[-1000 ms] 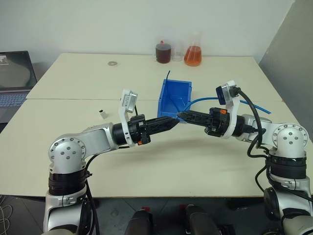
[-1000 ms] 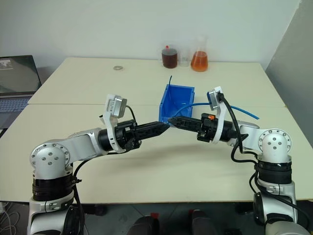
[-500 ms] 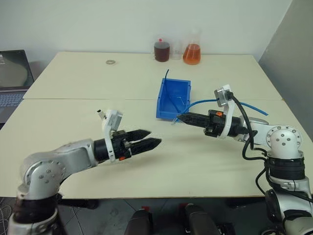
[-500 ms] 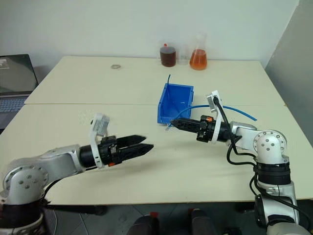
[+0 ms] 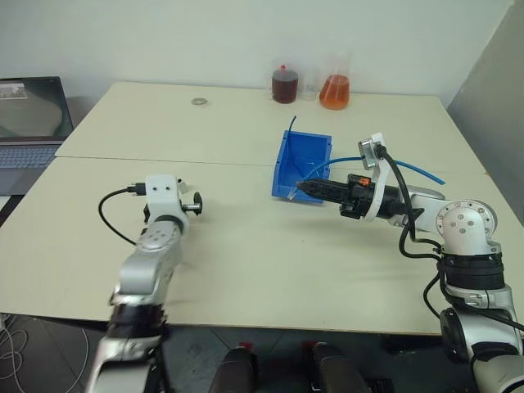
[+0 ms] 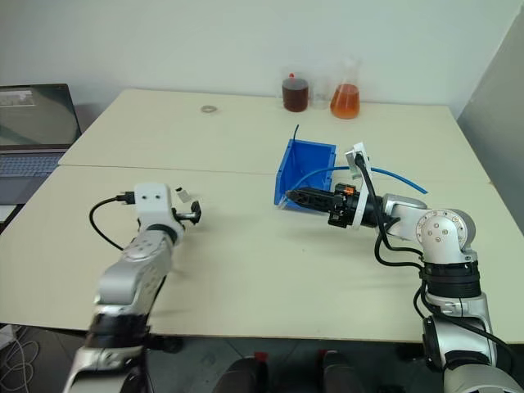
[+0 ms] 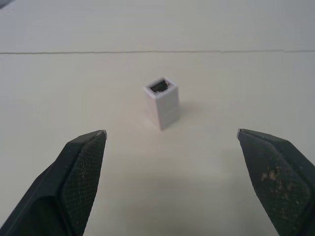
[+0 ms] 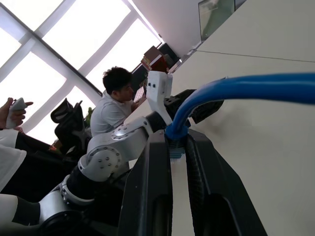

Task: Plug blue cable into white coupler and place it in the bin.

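cream table (image 5: 246,262), white wall (image 5: 164,33), bright windows (image 8: 64,44)

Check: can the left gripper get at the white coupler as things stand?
Probably yes. The left gripper is open, and the white coupler stands upright on bare table just ahead, between the fingertips' line, with nothing in between.

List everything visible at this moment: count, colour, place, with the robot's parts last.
Blue cables: two, one light blue, from right gripper across the table's right side, one darker, in the bin.
White coupler: one, white, upright on table ahead of left gripper.
Bin: one, blue, table centre.
Flasks: two, dark red and orange liquid, far edge.
Ring: one, grey, far left of table.
Laptop: one, left of the table.
Table: cream.
People: seated in the background, right wrist view.
Left gripper: black, open.
Right gripper: black, shut on blue cable.
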Robot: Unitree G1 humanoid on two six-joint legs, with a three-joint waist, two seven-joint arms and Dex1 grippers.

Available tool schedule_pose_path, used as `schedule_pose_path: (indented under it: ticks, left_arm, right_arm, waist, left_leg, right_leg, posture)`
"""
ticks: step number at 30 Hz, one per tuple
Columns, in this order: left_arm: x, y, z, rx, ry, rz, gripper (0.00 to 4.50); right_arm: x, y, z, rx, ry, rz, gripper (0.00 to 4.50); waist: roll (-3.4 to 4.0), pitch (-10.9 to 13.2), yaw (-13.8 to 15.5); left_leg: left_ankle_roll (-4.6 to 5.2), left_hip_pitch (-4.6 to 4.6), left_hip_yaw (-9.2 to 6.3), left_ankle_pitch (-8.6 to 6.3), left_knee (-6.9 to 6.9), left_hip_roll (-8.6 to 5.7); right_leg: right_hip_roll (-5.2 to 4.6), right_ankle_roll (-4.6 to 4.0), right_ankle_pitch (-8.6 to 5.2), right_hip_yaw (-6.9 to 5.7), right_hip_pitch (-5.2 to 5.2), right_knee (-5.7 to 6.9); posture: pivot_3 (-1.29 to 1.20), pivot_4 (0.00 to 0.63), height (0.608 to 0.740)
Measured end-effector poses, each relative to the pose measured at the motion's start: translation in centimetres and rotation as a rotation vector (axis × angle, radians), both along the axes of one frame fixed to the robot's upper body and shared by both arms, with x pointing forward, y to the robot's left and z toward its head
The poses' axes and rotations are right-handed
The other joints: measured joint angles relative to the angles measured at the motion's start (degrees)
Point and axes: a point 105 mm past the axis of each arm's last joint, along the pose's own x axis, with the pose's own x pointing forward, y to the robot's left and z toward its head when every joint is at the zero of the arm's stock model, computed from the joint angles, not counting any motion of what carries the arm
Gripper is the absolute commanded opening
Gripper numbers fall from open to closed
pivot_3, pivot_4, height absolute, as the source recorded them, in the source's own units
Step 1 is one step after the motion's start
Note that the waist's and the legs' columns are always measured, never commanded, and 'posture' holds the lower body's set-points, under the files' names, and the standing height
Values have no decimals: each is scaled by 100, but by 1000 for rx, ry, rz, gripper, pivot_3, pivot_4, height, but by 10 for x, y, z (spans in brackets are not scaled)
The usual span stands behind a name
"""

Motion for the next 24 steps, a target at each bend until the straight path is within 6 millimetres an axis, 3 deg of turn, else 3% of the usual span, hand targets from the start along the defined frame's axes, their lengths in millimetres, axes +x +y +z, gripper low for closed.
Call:
schedule_pose_path:
  ticks: [3,13,21,24]
  left_arm:
    - [10,-4,-15,-27,31,52,4484]
    - [36,-2,-13,-85,4,185,4484]
    - [40,6,-12,-113,4,269,4484]
    - [38,6,-14,-157,1,301,3773]
  right_arm:
    - [0,0,0,-2,-3,5,136]
    - [2,-9,2,-29,-10,-34,136]
    - [2,-14,4,-27,-20,-65,136]
    - [2,-15,3,-33,-14,-69,136]
  waist:
    - [0,0,-10]
    - [-1,-1,-14]
    - [-1,-1,-26]
    - [-1,-1,-26]
  left_leg:
    - [0,0,-3,0,-2,-3]
    - [1,4,-6,0,-1,-12]
    - [1,4,-8,1,-1,-11]
    - [1,5,-8,1,-1,-11]
  right_leg:
    - [-9,2,1,3,-4,2]
    - [-17,4,3,-6,0,12]
    - [-18,5,4,-3,-1,13]
    - [-19,5,4,-2,-1,14]
  posture:
    - [0,150,740]
    - [0,150,740]
    - [0,150,740]
    - [0,150,740]
